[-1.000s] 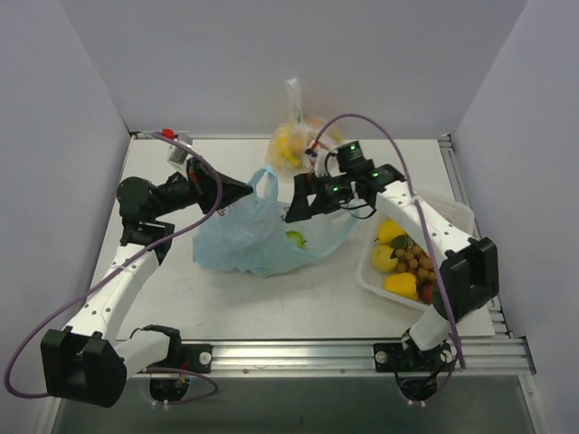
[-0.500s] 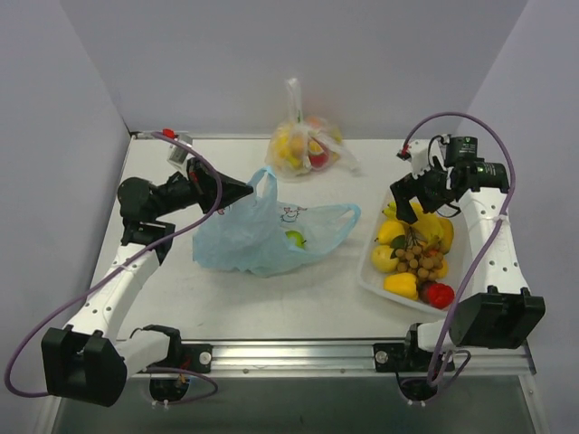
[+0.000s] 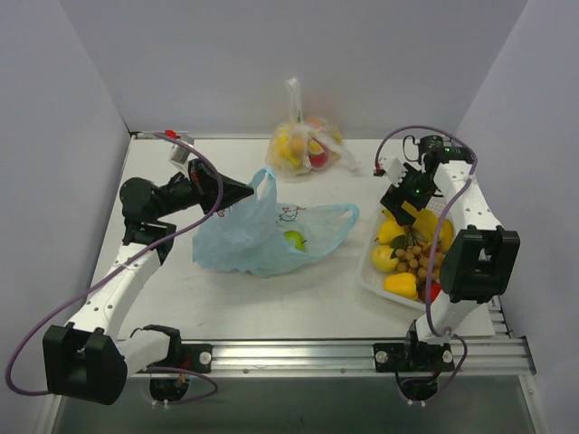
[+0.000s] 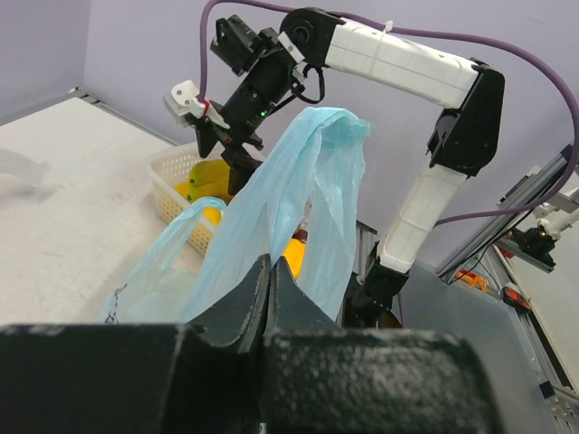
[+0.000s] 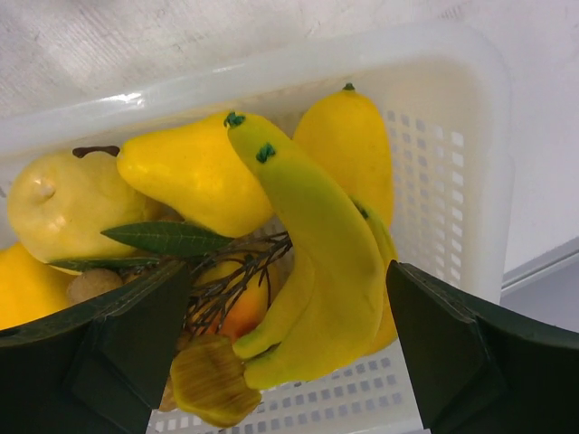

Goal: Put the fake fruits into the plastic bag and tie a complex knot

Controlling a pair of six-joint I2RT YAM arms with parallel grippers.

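The white basket (image 3: 369, 274) is nearest to us. It sits on the desk (image 3: 271, 303) at 4 o'clock from the desk's centre and holds the fake fruits not yet loaded: a brown grape cluster (image 3: 418, 262), yellow lemons (image 5: 357, 145) and a banana bunch (image 5: 317, 235). The right hand (image 5: 288, 271) hangs directly above this basket with its fingers spread wide and nothing between them, and the banana bunch lies in the gap below. We judge this stance to be the approach for the next pick, with the wide opening giving clearance around the curved bunch.

The plastic bag (image 3: 258, 240) lies at the centre of the desk, its body slumped on the surface with one green apple (image 3: 294, 240) inside. The left hand (image 3: 246, 191), at 10 o'clock from the bag, is closed fully on one handle loop (image 4: 317, 181) and holds it raised off the desk. We judge the purpose to be presenting the mouth toward 3 o'clock, the side the basket is on. We cannot tell from above whether the mouth gapes wide enough for a banana.

Farthest away, at 12 o'clock, a clear knotted bag of fruit (image 3: 303, 145) rests by the back wall, well apart from both hands. No knot is tied in the blue bag yet.
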